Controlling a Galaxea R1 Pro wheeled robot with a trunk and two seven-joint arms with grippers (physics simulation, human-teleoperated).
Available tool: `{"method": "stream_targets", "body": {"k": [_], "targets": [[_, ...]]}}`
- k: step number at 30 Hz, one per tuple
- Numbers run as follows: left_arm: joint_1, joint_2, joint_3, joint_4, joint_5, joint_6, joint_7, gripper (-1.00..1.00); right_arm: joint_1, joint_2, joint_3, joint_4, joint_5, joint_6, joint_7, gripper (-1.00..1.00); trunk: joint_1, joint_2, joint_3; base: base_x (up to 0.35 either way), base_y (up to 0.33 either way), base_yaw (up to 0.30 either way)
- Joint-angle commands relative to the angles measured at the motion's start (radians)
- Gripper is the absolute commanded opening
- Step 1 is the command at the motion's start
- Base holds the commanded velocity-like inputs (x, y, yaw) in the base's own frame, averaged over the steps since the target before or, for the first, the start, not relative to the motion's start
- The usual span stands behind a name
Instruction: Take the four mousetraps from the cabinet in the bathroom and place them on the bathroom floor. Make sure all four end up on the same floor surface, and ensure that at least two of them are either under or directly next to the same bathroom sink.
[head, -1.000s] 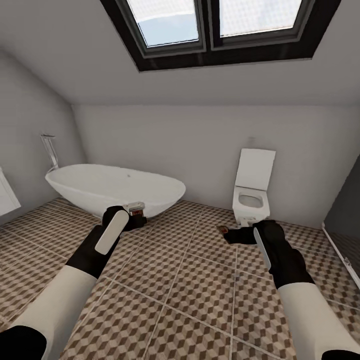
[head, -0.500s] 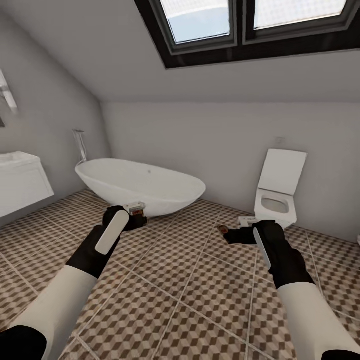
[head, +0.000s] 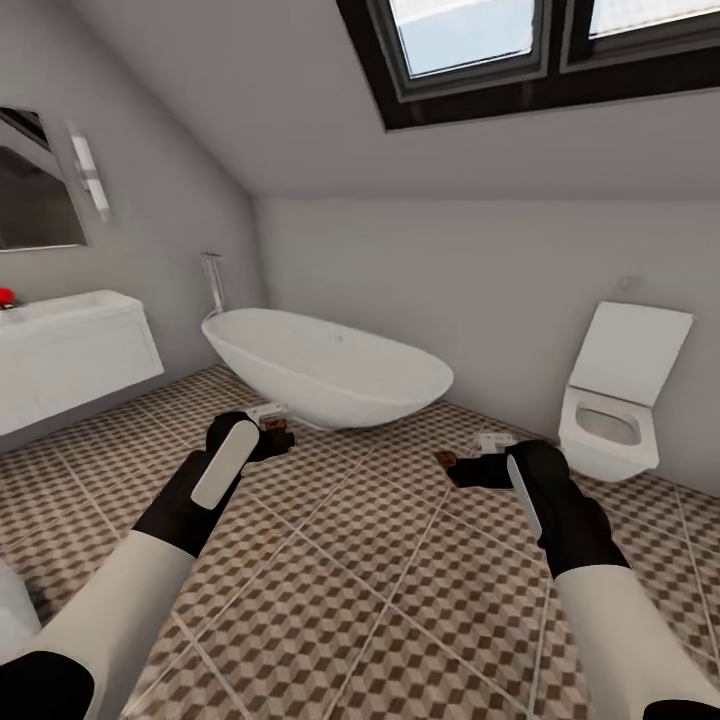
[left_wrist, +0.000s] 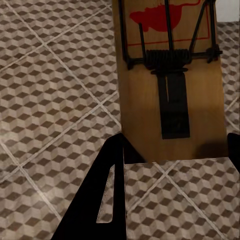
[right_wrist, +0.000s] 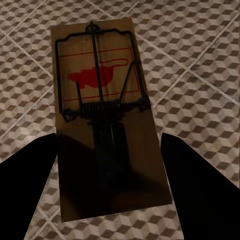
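Now | both arms outstretched over bathroom floor | left fingers pinch mousetrap | right fingers pinch another mousetrap

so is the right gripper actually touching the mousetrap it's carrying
Touching. In the right wrist view the mousetrap sits between the right gripper fingers, their dark tips meeting its near edges while the tiled floor lies below.

The whole head view swings left: the white oval bathtub and white square toilet slide rightward, while a long white box-shaped sink and a dark wall mirror come into sight at far left.
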Motion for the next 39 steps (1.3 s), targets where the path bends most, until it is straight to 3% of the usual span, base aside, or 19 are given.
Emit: {"method": "stream_targets", "body": {"k": [1,26,39], "targets": [[-0.001,0.001,-0.003,0.000,0.008,0.001,0.010,-1.00,-0.001,0.000,-0.001,-0.003,0.005,0.004,0.007,-1.00,0.000,-0.001,-0.002,0.244,0.000,0.206],[-0.001,0.001,-0.002,0.001,0.011,0.001,0.008,-1.00,-0.001,0.000,-0.002,-0.011,0.012,0.004,0.002,-1.00,0.000,-0.001,-0.003,0.311,0.000,0.020],[-0.001,0.001,-0.002,0.001,0.011,0.001,0.008,-1.00,-0.001,0.001,-0.001,-0.011,0.013,0.004,-0.002,-1.00,0.000,-0.001,-0.003,0.317,0.000,0.228]]}}
